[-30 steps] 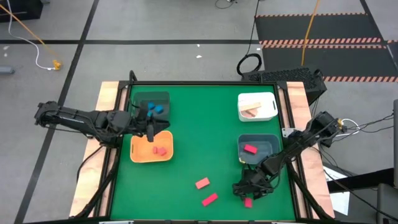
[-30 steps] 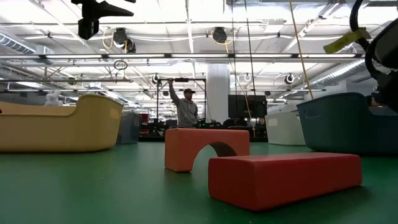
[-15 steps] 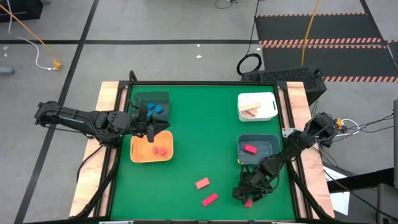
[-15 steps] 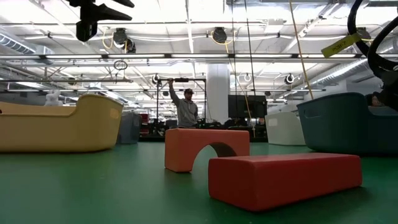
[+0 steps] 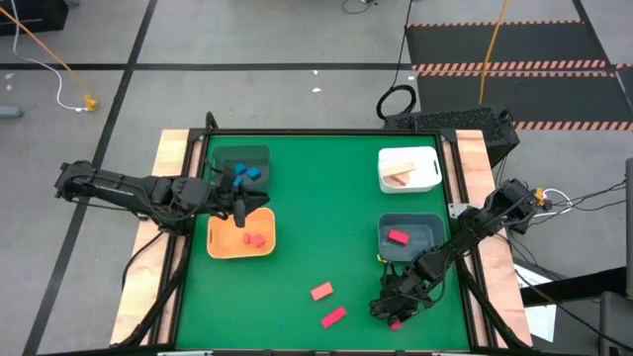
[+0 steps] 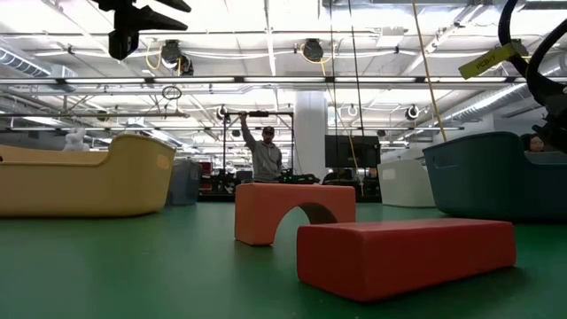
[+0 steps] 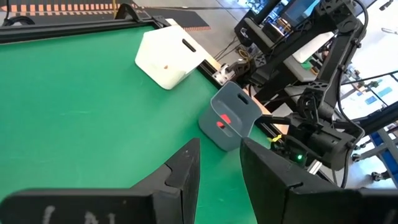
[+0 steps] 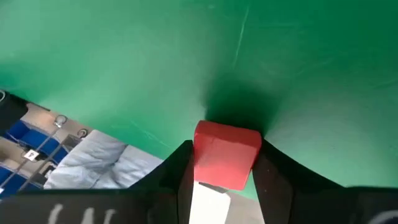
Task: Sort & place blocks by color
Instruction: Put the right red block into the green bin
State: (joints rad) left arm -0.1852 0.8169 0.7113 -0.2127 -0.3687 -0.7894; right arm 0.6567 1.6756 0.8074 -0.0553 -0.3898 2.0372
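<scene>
My right gripper (image 8: pixel 227 186) is near the table's front right corner, shut on a small red block (image 8: pixel 226 153), which also shows in the high view as the red block (image 5: pixel 395 322). A red arch block (image 5: pixel 321 292) and a red bar (image 5: pixel 333 316) lie on the green mat to its left. In the low view the arch (image 6: pixel 294 211) stands on its two feet behind the bar (image 6: pixel 405 255). My left gripper (image 5: pixel 240 201) hovers between the dark green bin (image 5: pixel 244 168) and the orange bin (image 5: pixel 240 238), slightly open with nothing between its fingers (image 7: pixel 186 177). My right gripper pinches the red block by two opposite sides (image 8: pixel 200 155) between its two fingers (image 8: pixel 273 180). The fingers reach steeply down from above. The block's lower end sits on the green mat.
The orange bin holds red blocks (image 5: pixel 253 237). The dark green bin holds blue blocks (image 5: pixel 247 174). A white bin (image 5: pixel 409 169) at the far right holds tan pieces. A grey-blue bin (image 5: pixel 411 237) holds one red block (image 5: pixel 398 236). The mat's middle (image 5: pixel 316 218) is bare.
My right arm has shifted a little over the red block near the front right corner. The block is where it was on the mat.
</scene>
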